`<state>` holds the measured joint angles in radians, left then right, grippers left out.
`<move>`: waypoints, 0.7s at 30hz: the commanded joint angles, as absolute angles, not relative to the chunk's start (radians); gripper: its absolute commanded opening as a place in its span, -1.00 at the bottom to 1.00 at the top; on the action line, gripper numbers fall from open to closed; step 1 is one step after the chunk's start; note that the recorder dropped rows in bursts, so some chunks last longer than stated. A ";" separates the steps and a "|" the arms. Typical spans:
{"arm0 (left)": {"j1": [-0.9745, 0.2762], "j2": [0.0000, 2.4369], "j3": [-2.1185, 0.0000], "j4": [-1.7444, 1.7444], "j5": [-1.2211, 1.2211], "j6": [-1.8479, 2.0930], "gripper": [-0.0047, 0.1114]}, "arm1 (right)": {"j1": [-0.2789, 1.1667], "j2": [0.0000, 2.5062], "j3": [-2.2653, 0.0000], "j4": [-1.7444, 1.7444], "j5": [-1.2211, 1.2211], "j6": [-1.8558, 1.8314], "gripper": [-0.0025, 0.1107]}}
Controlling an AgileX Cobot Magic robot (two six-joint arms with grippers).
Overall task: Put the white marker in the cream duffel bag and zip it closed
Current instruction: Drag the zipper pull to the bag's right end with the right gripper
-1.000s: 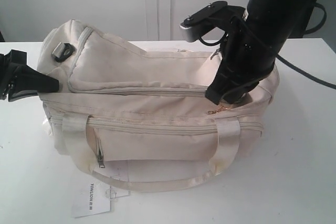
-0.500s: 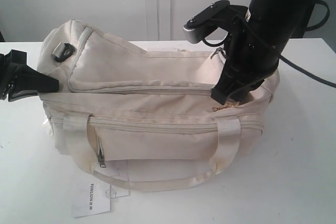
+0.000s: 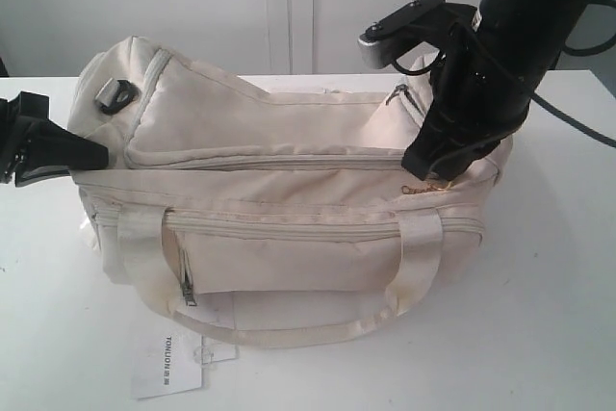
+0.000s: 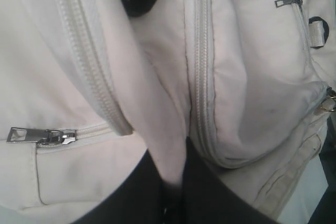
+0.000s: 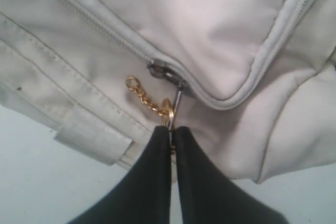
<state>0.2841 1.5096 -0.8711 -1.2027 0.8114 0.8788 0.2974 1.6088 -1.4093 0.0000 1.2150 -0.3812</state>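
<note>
The cream duffel bag lies on its side on the white table, its top zipper closed along most of its length. My right gripper is shut on the zipper pull, with a small gold chain hanging beside it, at the bag's right end. My left gripper is shut on a fold of cream fabric at the bag's left end. The white marker is hidden from every view.
A white paper tag lies on the table in front of the bag. A cream handle loops along the front. A black strap ring sits at the bag's upper left. A pale wall stands behind.
My right gripper has moved to the right along the bag's top with the zipper pull in it. The left gripper has stayed put on the fabric.
</note>
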 commanded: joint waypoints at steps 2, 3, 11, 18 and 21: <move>0.288 1.502 -0.870 -1.197 0.814 0.896 -0.92 | 0.284 1.596 -1.406 0.037 1.221 -0.418 -0.96; 0.288 1.502 -0.870 -1.185 0.818 0.898 -0.90 | 0.284 1.596 -1.406 0.053 1.221 -0.420 -0.96; 0.293 1.470 -0.907 -1.064 0.944 0.887 0.41 | 0.284 1.596 -1.406 0.055 1.221 -0.427 -0.96; 0.358 1.299 -1.025 -1.031 1.004 0.814 0.37 | 0.284 1.596 -1.406 0.146 1.221 -0.476 -0.96; 0.347 1.222 -1.048 -1.123 1.048 0.914 0.37 | 0.284 1.596 -1.406 0.182 1.221 -0.496 -0.96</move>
<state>0.3536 1.2917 -1.0282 -1.0396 0.9707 0.8405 0.2910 1.6088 -1.4093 0.1403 1.2210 -0.4630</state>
